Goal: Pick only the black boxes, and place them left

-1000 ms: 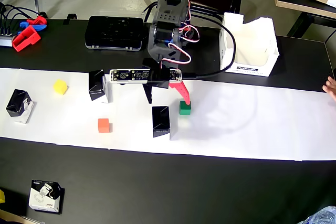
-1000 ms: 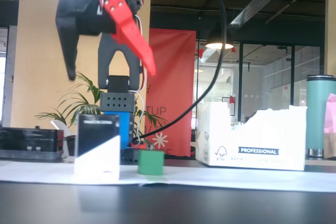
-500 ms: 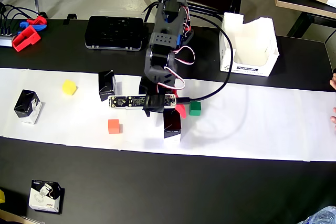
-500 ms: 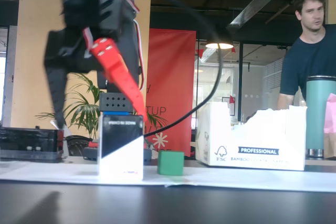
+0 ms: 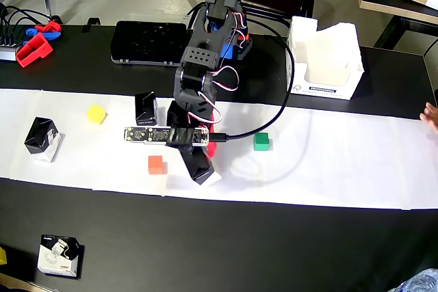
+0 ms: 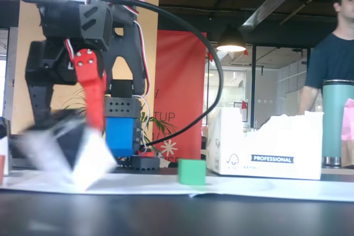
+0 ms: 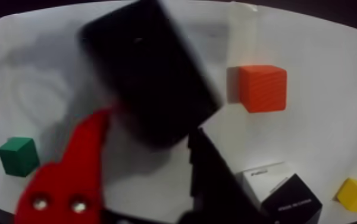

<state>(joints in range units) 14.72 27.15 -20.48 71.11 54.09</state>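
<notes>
My gripper [image 5: 202, 157] is shut on a black box [image 5: 200, 167], which is tilted and low over the white paper at its front middle. In the wrist view the box [image 7: 148, 71] is blurred between the red finger [image 7: 68, 173] and the black finger [image 7: 216, 184]. In the fixed view the box [image 6: 83, 156] is a blurred, tilted shape under the red finger [image 6: 93, 89]. A second black box [image 5: 145, 107] stands behind and to the left; it also shows in the wrist view [image 7: 282, 195]. A third black box [image 5: 42, 139] stands at the paper's left end.
On the paper lie a yellow cube [image 5: 96, 114], an orange cube [image 5: 157, 164] next to the held box, and a green cube [image 5: 261, 141]. A big white carton [image 5: 325, 59] stands at the back right. Another small box [image 5: 60, 254] sits on the black table at the front left. A person [image 6: 332, 53] stands at the right.
</notes>
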